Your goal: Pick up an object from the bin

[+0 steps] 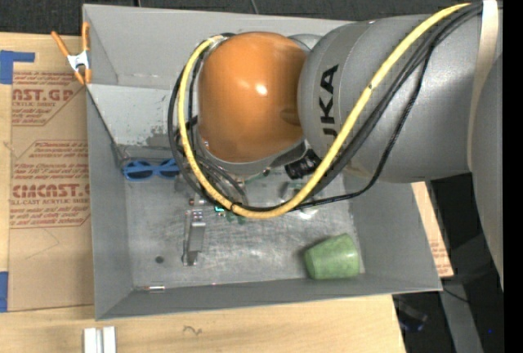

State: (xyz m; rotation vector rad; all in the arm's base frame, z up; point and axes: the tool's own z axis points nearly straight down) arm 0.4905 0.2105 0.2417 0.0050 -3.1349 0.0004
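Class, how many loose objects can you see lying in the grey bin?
2. A blue item lies by the left wall; a green block sits at the front right. The arm covers the middle, so more may be hidden.

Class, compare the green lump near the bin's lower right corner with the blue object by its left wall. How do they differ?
The green lump is chunky and rounded; the blue object is thin and flat. The green lump lies fully in view, while the blue object runs partly under the arm. Both rest on the grey floor of the bin.
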